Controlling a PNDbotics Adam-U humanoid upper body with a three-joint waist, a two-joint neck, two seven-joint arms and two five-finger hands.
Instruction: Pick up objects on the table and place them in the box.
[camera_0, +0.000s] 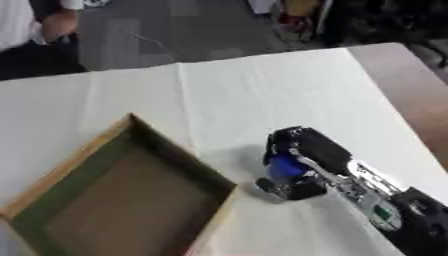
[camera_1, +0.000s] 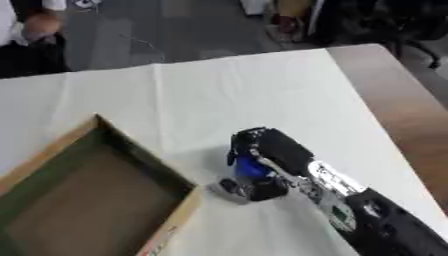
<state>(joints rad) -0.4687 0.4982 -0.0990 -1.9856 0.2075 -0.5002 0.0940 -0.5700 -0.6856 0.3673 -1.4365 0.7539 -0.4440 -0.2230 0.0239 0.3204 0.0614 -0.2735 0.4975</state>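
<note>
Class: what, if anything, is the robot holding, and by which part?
The right hand is curled round a small blue object; which part it grips cannot be told.

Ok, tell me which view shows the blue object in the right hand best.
The left eye view, slightly: the blue object shows as a rounded patch inside the curled fingers of the right hand. The right eye view shows nearly the same patch, just as covered by the fingers. Neither view shows what it is.

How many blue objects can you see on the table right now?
1: a blue object held in the right hand, beside the box. Others may be hidden under the hand.
</note>
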